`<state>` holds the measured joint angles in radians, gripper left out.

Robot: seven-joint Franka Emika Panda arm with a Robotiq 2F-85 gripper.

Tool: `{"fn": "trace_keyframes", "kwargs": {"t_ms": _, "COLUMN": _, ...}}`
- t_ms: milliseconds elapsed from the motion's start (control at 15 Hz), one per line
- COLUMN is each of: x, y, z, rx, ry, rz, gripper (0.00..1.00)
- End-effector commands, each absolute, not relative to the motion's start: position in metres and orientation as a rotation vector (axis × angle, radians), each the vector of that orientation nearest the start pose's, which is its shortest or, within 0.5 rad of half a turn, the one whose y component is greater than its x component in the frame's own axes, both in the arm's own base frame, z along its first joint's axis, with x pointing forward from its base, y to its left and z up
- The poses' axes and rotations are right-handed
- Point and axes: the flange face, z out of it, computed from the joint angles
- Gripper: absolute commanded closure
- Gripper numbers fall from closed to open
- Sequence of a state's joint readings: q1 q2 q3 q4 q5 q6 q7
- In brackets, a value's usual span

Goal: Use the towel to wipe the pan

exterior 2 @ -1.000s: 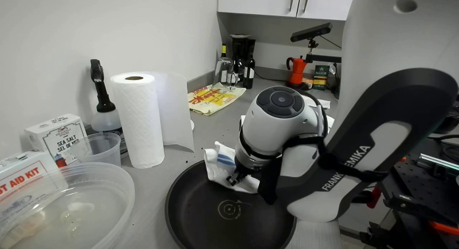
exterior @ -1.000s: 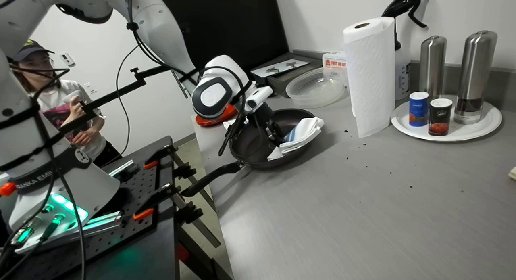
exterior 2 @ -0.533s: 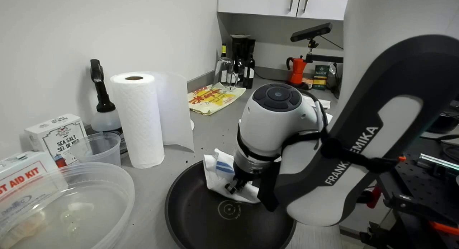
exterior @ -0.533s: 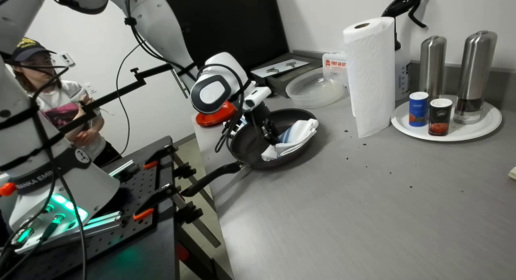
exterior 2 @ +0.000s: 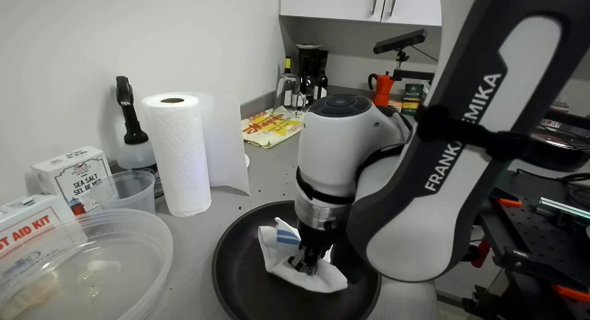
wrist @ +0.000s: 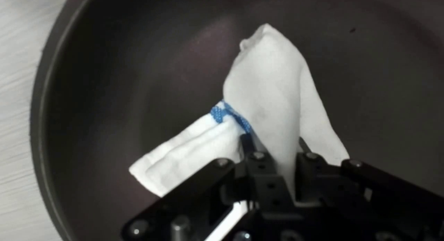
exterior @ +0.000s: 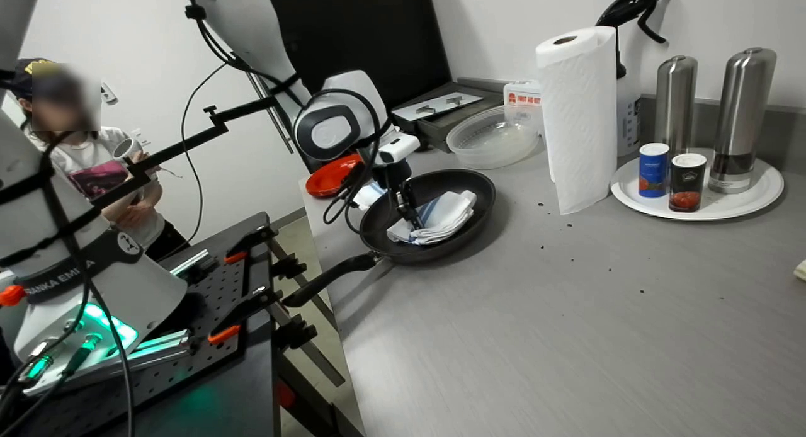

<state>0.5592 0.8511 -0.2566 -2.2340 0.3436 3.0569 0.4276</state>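
Observation:
The round dark pan (exterior: 434, 257) sits on the grey counter, its long black handle reaching past the counter edge in an exterior view. The pan also shows in an exterior view (exterior 2: 249, 292) and in the wrist view (wrist: 104, 105). The rumpled white towel with blue stripes (exterior: 448, 214) lies inside the pan; it also shows in an exterior view (exterior 2: 276, 253) and the wrist view (wrist: 265, 74). My gripper (wrist: 274, 142) points down into the pan, also seen in both exterior views (exterior: 417, 221) (exterior 2: 302, 264). Its fingers are shut on a bunched fold of the towel. The fingertips are partly hidden by cloth.
A red dish (exterior: 334, 174) stands behind the pan near the counter edge. A paper roll (exterior: 579, 122), a clear plastic tub (exterior: 491, 148) and a white plate (exterior: 724, 210) with mills and jars stand by the wall. A person (exterior: 101, 166) stands behind the arm.
My gripper and the towel have moved together from the pan's rim side inward toward its middle, keeping hold of the towel. The pan has not visibly moved.

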Motion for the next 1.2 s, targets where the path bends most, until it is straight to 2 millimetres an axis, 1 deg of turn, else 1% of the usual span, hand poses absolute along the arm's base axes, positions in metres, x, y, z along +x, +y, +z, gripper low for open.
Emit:
{"fn": "trace_keyframes", "kwargs": {"t_ms": 0, "x": 0.464, "y": 0.114, "z": -0.004, "rx": -3.171, "ry": 0.603, "rz": 0.096, "gripper": 0.96}}
{"fn": "trace_keyframes", "kwargs": {"t_ms": 600, "x": 0.454, "y": 0.129, "z": -0.008, "rx": -3.049, "ry": 0.629, "rz": 0.374, "gripper": 0.96}}
{"fn": "trace_keyframes", "kwargs": {"t_ms": 867, "x": 0.453, "y": 0.132, "z": -0.008, "rx": -3.012, "ry": 0.616, "rz": 0.456, "gripper": 0.96}}
{"fn": "trace_keyframes", "kwargs": {"t_ms": 1133, "x": 0.455, "y": 0.133, "z": -0.005, "rx": -2.997, "ry": 0.603, "rz": 0.485, "gripper": 0.96}}
